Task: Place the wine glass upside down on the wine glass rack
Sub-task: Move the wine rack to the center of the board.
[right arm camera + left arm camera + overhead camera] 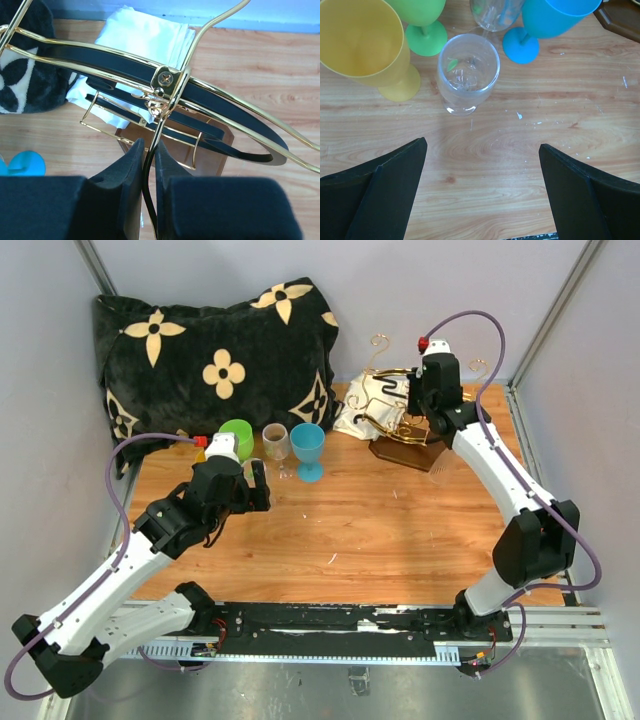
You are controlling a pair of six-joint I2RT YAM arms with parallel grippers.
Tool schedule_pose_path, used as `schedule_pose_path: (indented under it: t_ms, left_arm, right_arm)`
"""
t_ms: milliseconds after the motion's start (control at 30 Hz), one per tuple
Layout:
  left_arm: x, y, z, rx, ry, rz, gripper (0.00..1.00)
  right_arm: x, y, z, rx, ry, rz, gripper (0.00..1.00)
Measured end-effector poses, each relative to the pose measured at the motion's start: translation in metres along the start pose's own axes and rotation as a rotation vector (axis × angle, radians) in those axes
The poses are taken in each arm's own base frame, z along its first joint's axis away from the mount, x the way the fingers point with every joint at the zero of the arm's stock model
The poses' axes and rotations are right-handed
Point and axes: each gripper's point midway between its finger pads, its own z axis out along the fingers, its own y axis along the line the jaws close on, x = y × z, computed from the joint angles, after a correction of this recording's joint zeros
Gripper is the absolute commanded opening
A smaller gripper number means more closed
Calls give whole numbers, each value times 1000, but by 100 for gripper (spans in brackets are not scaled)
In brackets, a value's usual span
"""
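**Left wrist view.** Nearest the lens, the two dark fingers [380, 195] of the left gripper [482, 145] are spread wide with nothing between them, hanging over the bare wooden table [520, 190]. Just ahead of them, in line with the gap, the clear wine glass [468, 75] stands upright on its foot, mouth up, untouched. A yellow goblet [362, 45] stands just beside it on the left. Behind it is a row of a green goblet [422, 25], a second clear glass [495, 12] and a blue goblet [555, 20], all upright.

**Right wrist view.** The right gripper [148, 160] has its padded fingers [125, 180] pressed almost together, pinching a thin upright rod of the wine glass rack [170, 80]. Gold wires and the black oval ring [120, 54] meet at a screw joint just above the grip. The dark wooden base [207, 162] lies below, and a white cloth [145, 35] lies behind.

**Top view.** The rack stands at the right rear of the table, with no glass seen hanging on it. The goblets are grouped at the left rear, well apart from the rack. A black pillow with cream flowers [215, 350] leans against the back wall.
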Motion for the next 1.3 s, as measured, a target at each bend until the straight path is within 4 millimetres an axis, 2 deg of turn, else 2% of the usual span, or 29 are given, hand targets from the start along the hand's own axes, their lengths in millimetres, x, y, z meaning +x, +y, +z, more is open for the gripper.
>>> schedule_pose_path:
  t_ms: [200,233,367,533,700,833,967,1167,1300]
  left_arm:
    - [1,-1,2,-1,7,4,100]
    - [1,-1,2,-1,7,4,100]
    - [1,0,1,-1,7,4,100]
    - [1,0,1,-1,7,5,100]
    - [1,0,1,-2,7,5,100]
    - [3,-1,3,-6,14,8,100]
    - [6,-2,9,-20,38,18,100]
    - [8,-4,16,-44,67,17,100]
    - [10,-3,18,-60,78,14,100]
  right_arm:
    - [-10,-6,12,-40,-17,-112,2]
    - [-11,-7,13,-49,-18,-126,6]
    - [-18,-13,19,-60,-21,-159,33]
    - [-20,-22,22,-50,-22,-177,54]
    - [-21,-21,14,-60,-18,-181,76]
    - [-29,-21,-9,-78,-33,-178,88]
    - [-37,-22,-54,-109,-103,-168,99]
    - [-55,-24,-135,-164,-258,-144,98]
    - [-58,-17,-172,-234,-317,-130,98]
